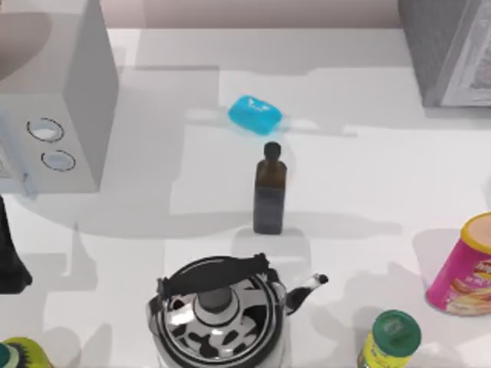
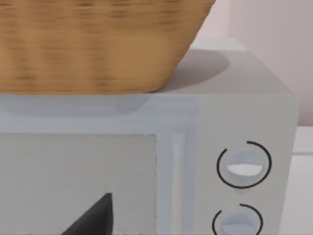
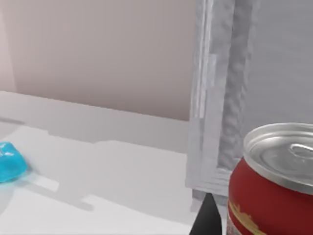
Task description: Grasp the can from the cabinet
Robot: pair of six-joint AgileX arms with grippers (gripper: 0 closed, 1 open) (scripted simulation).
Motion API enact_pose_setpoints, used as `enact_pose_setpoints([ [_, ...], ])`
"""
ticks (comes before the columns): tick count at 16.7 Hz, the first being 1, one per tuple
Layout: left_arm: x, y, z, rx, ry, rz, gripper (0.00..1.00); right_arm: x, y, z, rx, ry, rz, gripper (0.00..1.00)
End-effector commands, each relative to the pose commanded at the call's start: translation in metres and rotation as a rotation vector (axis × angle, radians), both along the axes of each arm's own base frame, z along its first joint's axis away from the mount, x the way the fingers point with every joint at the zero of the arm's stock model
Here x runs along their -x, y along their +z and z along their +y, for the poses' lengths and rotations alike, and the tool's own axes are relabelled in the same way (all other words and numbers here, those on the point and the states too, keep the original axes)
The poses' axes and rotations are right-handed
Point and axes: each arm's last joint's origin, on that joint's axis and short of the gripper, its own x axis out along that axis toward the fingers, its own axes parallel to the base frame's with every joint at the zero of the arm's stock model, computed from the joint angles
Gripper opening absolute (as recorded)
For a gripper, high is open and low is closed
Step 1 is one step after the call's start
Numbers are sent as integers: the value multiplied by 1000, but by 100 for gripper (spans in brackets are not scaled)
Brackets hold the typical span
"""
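Red can (image 3: 274,186) sits right next to the right pincer (image 3: 208,215), beside the grey cabinet (image 3: 230,93). Grip state can't be told, probably not closed on it. Left arm parked by the microwave (image 2: 205,147).

We count one microwave (image 1: 54,115), one wicker basket (image 2: 98,44), one cabinet (image 1: 453,46) and one red can (image 3: 274,186). On the surface (image 1: 368,192) we see one blue soap bar (image 1: 255,114), one dark bottle (image 1: 270,192), one kettle (image 1: 219,314), one pink canister (image 1: 464,268) and two green-lidded jars (image 1: 391,341).
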Motion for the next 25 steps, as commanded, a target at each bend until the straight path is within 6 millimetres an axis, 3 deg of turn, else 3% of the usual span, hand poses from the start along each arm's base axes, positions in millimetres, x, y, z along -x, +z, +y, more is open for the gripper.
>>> enact_pose_setpoints([
  [6, 0, 0, 0, 0, 0, 0, 100, -31, -33, -72, -14, 206, -11, 0],
  [12, 0, 0, 0, 0, 0, 0, 100, -21, -97, -136, -42, 372, -41, 0],
  [16, 0, 0, 0, 0, 0, 0, 100, -4, -131, -156, -61, 437, -58, 0],
  [19, 0, 0, 0, 0, 0, 0, 100, 2, -142, -161, -68, 455, -64, 0],
  [23, 0, 0, 0, 0, 0, 0, 100, 2, -142, -161, -68, 455, -64, 0],
  [24, 0, 0, 0, 0, 0, 0, 100, -19, -154, -186, -124, 298, -12, 0],
  [25, 0, 0, 0, 0, 0, 0, 100, -20, -154, -185, -122, 303, -13, 0],
])
